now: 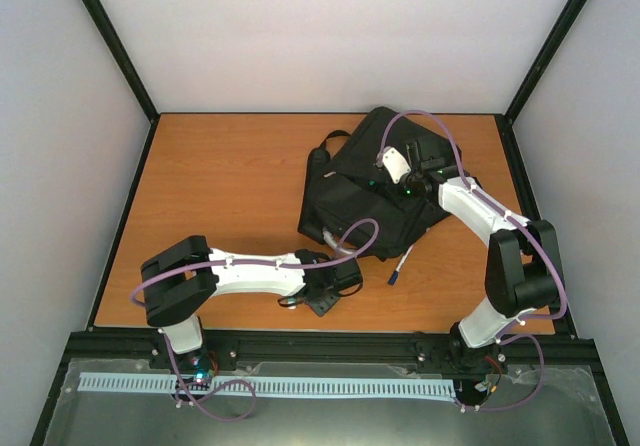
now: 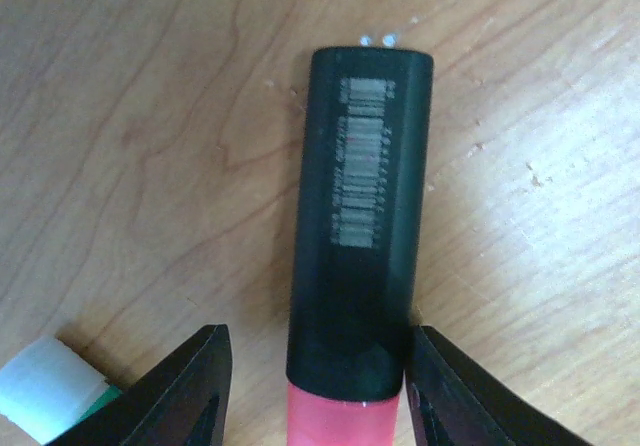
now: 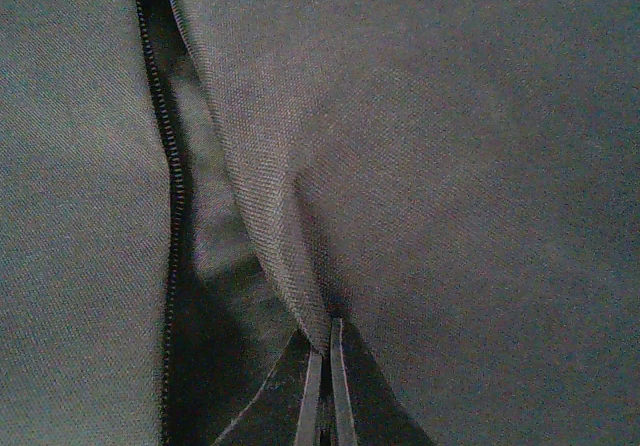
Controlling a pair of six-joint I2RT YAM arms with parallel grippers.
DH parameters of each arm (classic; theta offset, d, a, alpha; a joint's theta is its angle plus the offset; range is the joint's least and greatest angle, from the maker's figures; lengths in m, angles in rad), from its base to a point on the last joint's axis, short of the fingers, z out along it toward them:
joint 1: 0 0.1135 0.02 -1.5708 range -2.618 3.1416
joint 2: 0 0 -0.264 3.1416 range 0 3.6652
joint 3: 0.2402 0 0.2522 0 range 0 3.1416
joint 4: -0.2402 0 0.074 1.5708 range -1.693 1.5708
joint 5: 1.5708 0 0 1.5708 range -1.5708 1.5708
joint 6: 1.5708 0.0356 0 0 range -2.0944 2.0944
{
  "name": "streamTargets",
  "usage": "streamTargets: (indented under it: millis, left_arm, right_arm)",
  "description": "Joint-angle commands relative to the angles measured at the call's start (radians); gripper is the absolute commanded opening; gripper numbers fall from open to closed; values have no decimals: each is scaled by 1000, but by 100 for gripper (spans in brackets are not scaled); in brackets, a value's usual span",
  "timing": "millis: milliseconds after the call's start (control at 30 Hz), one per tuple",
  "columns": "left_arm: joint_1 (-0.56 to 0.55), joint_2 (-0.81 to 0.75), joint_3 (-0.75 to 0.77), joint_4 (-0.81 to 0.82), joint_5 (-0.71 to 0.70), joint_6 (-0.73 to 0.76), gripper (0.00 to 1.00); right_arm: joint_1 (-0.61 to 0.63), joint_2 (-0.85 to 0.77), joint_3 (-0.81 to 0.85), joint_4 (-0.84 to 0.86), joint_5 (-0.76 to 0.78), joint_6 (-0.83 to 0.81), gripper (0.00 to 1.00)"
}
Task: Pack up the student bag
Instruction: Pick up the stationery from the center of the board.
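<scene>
A black-capped pink marker (image 2: 360, 216) lies on the counter (image 2: 150, 116) inside the left end effector (image 2: 318, 341); a pen (image 1: 400, 264) lies to its right.

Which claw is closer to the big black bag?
The right. The right claw is shut on a fabric fold of the black bag, beside its open zip. The left claw sits off it, over the table, open around a pink-and-black marker.

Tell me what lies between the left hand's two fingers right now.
A marker with a black cap and pink body lies on the wooden table between the fingers of the left hand. The left wrist view shows it.
</scene>
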Motion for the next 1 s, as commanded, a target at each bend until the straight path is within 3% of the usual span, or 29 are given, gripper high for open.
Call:
streamTargets:
  millis: [0, 667, 967]
  left_arm:
    - [9, -33, 3, -51, 46, -20, 51]
    - [9, -27, 34, -87, 61, -24, 22]
    - [46, -143, 137, -93, 9, 14, 20]
  right_arm:
    - [2, -1, 18, -23, -56, 14, 3]
    - [2, -7, 20, -26, -65, 12, 3]
    - [1, -9, 21, -28, -81, 10, 3]
